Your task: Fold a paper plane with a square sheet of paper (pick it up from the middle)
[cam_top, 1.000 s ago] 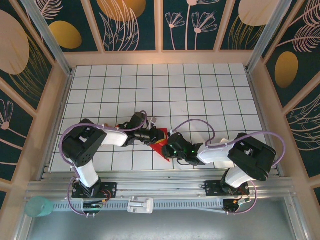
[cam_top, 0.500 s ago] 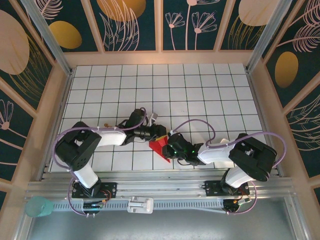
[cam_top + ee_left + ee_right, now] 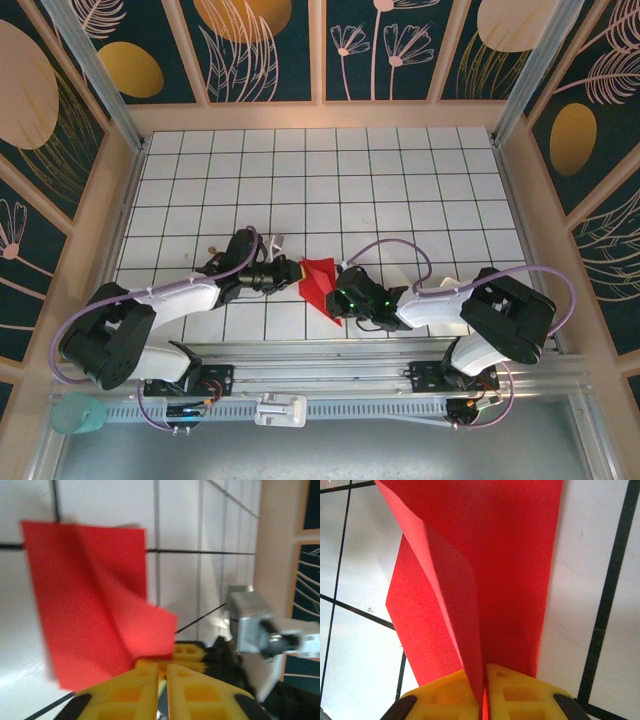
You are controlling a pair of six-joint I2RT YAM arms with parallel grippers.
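Note:
The square sheet of paper [image 3: 320,276] is a creased, folded red shape near the table's front middle. My right gripper [image 3: 338,296] is shut on its near end. In the right wrist view a raised fold of the paper [image 3: 510,555] runs straight down between the yellow fingertips of the right gripper [image 3: 485,674]. My left gripper [image 3: 291,277] sits just left of the paper, jaws together. The left wrist view shows the left gripper [image 3: 161,670] shut, nothing visible between its fingers, with the paper [image 3: 90,605] just beyond the tips. Past them are the right gripper's yellow fingers [image 3: 192,652].
Tan wooden walls [image 3: 118,200] box in the white grid table on the left, back and right. A teal cup [image 3: 78,412] and a white part [image 3: 280,410] sit by the metal rail in front of the arm bases. Open tiles lie behind the paper.
The left gripper reached over the paper, then pulled back to the left and shut, now a little higher. More of the red paper shows. The right gripper has kept its grip.

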